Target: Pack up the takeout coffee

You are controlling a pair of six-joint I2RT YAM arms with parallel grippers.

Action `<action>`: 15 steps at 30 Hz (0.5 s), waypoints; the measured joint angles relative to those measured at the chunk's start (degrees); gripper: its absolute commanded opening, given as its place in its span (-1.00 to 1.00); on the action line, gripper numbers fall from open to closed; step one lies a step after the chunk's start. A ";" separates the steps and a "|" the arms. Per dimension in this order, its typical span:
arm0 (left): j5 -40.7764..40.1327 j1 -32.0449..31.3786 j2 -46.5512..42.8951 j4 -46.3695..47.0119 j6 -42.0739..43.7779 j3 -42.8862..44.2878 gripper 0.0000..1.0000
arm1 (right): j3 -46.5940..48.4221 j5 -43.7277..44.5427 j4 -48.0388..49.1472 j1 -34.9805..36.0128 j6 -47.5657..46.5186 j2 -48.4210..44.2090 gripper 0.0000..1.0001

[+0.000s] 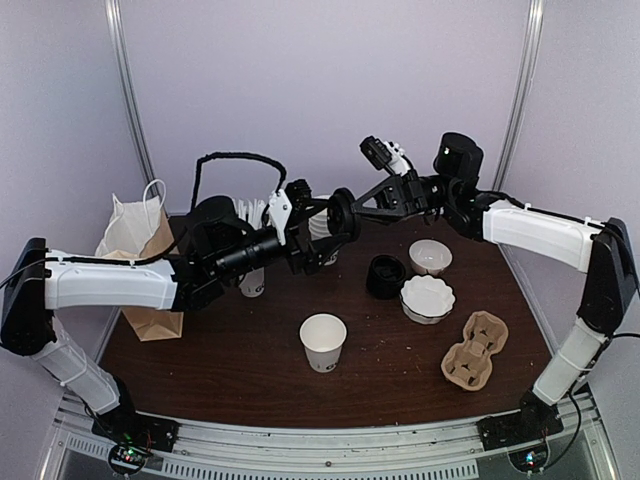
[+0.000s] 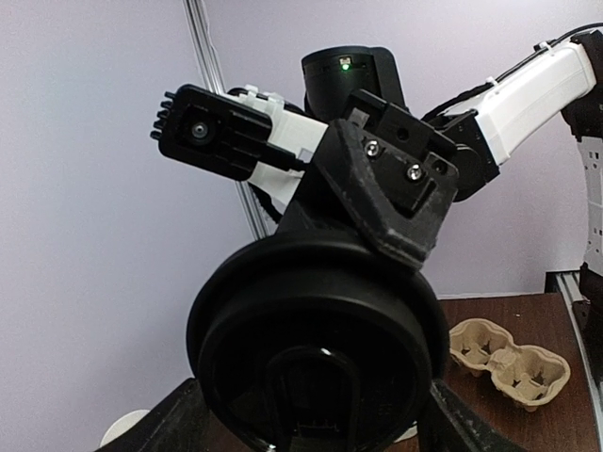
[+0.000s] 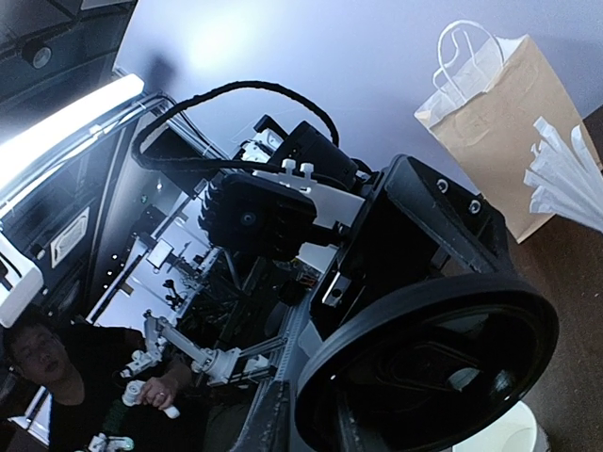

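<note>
A black plastic lid (image 1: 343, 212) hangs upright in mid-air above the back of the table, between both grippers. My left gripper (image 1: 328, 222) reaches in from the left, and its fingers flank the lid (image 2: 316, 348) on both sides. My right gripper (image 1: 356, 210) reaches in from the right. One of its fingers (image 2: 396, 188) presses on the lid's top rim. The lid also fills the lower right of the right wrist view (image 3: 433, 377). A single white paper cup (image 1: 323, 340) stands upright and open at the front middle, with small dark lettering showing near its base.
A brown paper bag (image 1: 140, 250) stands at the left. A cup of white straws (image 1: 253, 283) sits under the left arm. A black lid stack (image 1: 386, 276), two white bowls (image 1: 430, 257) (image 1: 427, 298) and a cardboard cup carrier (image 1: 475, 350) are at the right.
</note>
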 measured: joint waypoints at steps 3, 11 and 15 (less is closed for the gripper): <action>-0.09 0.17 -0.26 -1.81 0.04 0.46 0.51 | 0.00 -0.52 0.44 -0.24 0.26 0.15 0.57; -1.79 0.42 -5.64 -24.39 1.84 8.55 0.50 | -0.31 -0.94 0.46 -13.31 -0.83 0.22 0.67; -1.40 0.44 -9.38 -38.34 3.26 13.53 0.50 | -0.55 2.01 -5.14 -23.41 -6.34 0.55 0.69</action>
